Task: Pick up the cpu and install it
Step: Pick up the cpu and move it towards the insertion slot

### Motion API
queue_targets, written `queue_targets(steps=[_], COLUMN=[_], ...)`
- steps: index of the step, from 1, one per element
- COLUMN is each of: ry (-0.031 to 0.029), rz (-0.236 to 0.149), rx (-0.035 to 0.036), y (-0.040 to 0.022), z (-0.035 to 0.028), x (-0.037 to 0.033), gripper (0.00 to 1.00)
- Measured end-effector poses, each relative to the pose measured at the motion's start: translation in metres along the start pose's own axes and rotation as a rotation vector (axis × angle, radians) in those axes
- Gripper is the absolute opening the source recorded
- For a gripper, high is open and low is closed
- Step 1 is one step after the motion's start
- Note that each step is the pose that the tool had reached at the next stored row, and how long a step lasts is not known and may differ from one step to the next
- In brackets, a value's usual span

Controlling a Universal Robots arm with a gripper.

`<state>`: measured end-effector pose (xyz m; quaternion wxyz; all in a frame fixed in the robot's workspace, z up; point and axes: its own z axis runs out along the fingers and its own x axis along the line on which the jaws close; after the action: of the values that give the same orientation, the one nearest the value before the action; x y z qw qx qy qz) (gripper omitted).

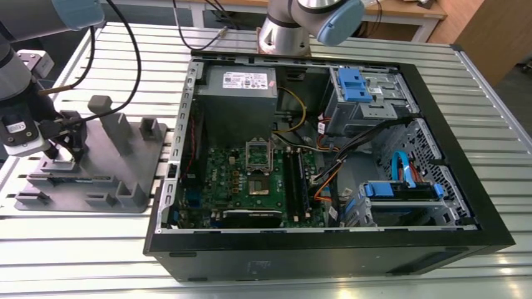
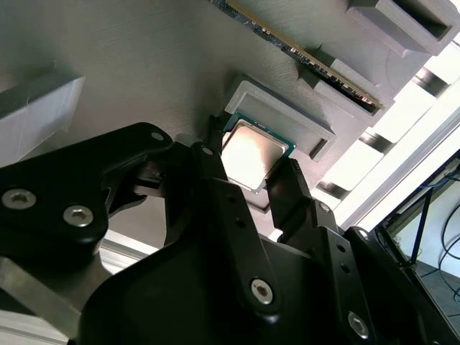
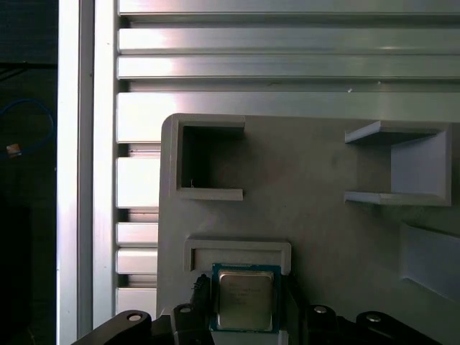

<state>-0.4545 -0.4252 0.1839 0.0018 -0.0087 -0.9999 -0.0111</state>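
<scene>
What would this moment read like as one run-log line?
phase: pick | tool shut on cpu | cpu at grey holder | not yet installed

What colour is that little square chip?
Silver-grey on top with a green rim; the cpu shows best in the first wrist view.

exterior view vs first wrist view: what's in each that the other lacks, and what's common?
Exterior view: the open computer case with its motherboard and blue drive brackets.
First wrist view: the cpu, metal top facing the camera, below a raised lip of the fixture.
Both: the gripper, the grey fixture and the slotted aluminium table.
</scene>
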Motion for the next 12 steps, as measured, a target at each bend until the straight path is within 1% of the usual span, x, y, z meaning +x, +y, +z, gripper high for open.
queue_targets(steps=[7, 12], ry=[0.0, -0.0003], rz=[0.0, 0.0], rx=[0.0, 0.0], y=[0.0, -0.0001], z=[-0.0007, -0.0003], x=[0.0, 0.0023], gripper=[0.5, 0.5])
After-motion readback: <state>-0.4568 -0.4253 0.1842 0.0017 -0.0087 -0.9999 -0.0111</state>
